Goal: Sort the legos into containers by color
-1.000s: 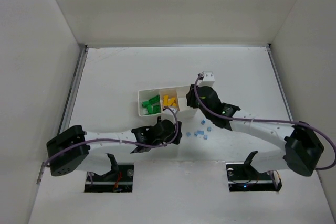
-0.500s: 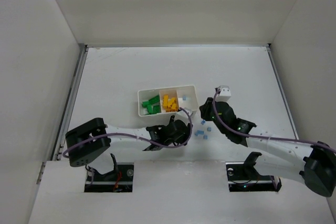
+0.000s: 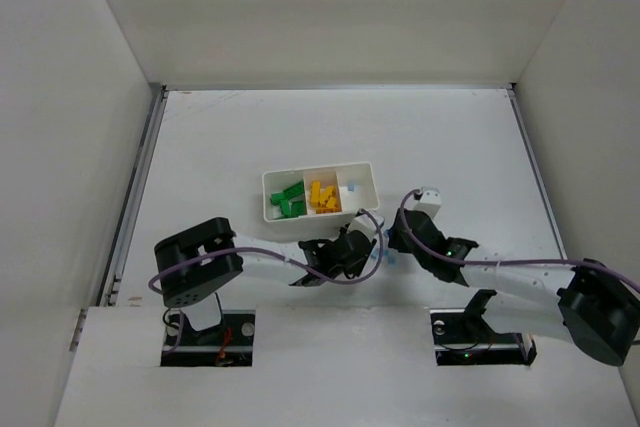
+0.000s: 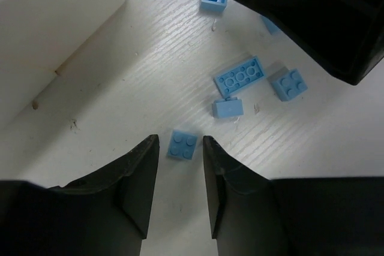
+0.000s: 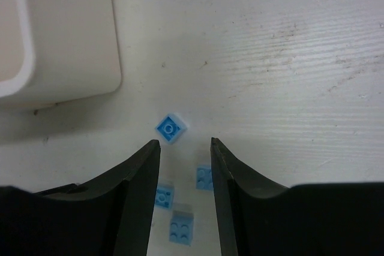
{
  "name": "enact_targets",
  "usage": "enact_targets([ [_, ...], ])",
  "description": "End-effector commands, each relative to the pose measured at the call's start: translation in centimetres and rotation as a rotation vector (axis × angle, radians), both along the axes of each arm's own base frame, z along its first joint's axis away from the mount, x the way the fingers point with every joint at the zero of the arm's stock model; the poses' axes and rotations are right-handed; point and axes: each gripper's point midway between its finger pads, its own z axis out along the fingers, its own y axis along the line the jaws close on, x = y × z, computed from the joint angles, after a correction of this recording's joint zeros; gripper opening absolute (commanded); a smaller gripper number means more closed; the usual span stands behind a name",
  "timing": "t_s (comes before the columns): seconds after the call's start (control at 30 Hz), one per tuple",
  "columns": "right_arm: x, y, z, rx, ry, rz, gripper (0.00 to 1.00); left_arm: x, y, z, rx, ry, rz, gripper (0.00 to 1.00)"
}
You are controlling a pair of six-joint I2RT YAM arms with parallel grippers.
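The white tray (image 3: 372, 185) holds green legos (image 3: 290, 201) in its left compartment and yellow-orange ones (image 3: 321, 195) in the middle one. Several light-blue legos (image 3: 386, 257) lie on the table in front of the tray's right end. My left gripper (image 3: 372, 253) is open and low over them. In the left wrist view (image 4: 180, 141) a small blue lego (image 4: 182, 146) lies between its fingertips. My right gripper (image 3: 393, 239) is open and empty. In the right wrist view (image 5: 185, 144) an upturned blue lego (image 5: 171, 128) lies just past its tips, and three more (image 5: 204, 177) lie below the fingers.
The two grippers are very close together. The right gripper's black body (image 4: 312, 16) hangs over the blue legos in the left wrist view. The tray's wall (image 4: 60, 22) stands just left of them, and its corner (image 5: 66, 40) shows in the right wrist view. White walls enclose the table.
My left gripper has moved right to the blue legos. My right gripper has come back from above the tray's right compartment and down to the same blue legos.
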Motion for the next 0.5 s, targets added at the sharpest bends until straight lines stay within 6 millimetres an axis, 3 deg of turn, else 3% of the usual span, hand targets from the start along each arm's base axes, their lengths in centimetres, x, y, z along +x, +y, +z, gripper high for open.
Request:
enact_targets([
  [0.0,1.2,0.8,1.8,0.036,-0.054,-0.025,0.45,0.4,-0.5,-0.2,0.010,-0.008,-0.005,0.28],
  [0.23,1.4,1.6,1.5,0.005,-0.041,0.013,0.47,0.6,0.5,0.1,0.037,-0.016,0.011,0.13],
  [0.47,2.1,2.7,1.0,-0.033,-0.021,0.052,0.47,2.4,1.3,6.5,-0.091,-0.086,0.088,0.12],
])
